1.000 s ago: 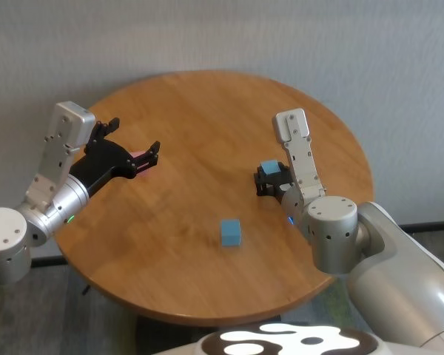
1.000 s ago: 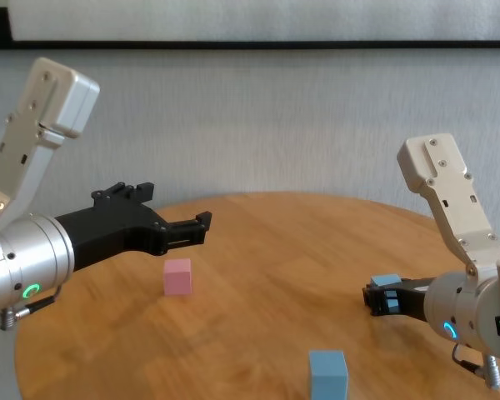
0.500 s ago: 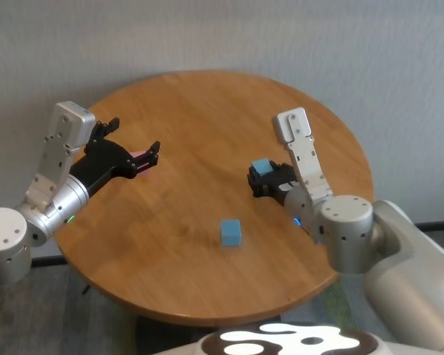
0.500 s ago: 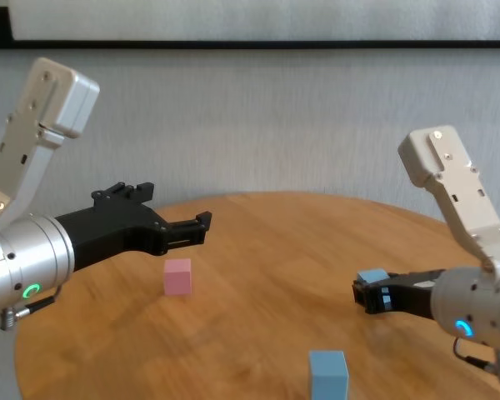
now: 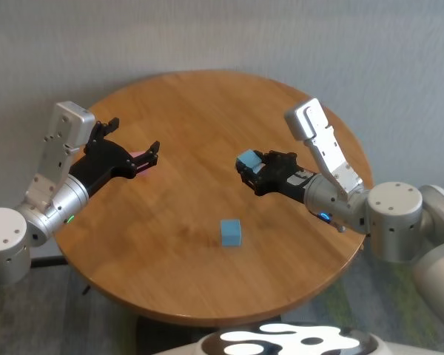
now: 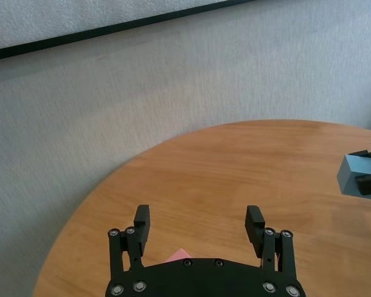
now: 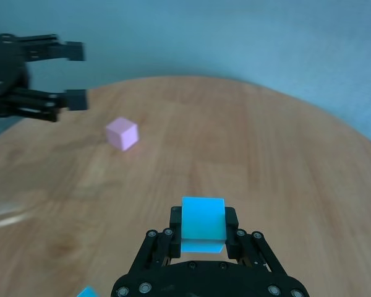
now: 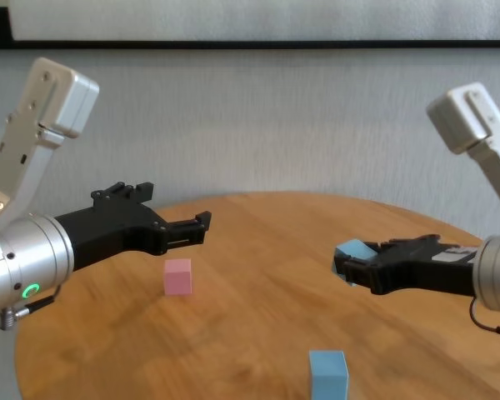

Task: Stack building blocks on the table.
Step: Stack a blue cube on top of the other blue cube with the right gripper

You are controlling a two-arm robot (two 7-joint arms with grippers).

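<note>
My right gripper (image 5: 246,168) is shut on a light blue block (image 5: 246,159) and holds it in the air above the middle right of the round wooden table (image 5: 207,118); the block also shows in the right wrist view (image 7: 203,218) and the chest view (image 8: 352,250). A second light blue block (image 5: 231,232) stands on the table near the front, below and left of the held one. A pink block (image 8: 177,276) stands at the table's left. My left gripper (image 5: 154,153) is open and empty, hovering just above the pink block (image 6: 178,255).
A grey wall (image 5: 222,37) stands behind the table. The table's front edge (image 5: 207,314) is close to my body.
My right gripper has lifted the light blue block and carried it leftward, toward the table's middle. The left arm has not moved.
</note>
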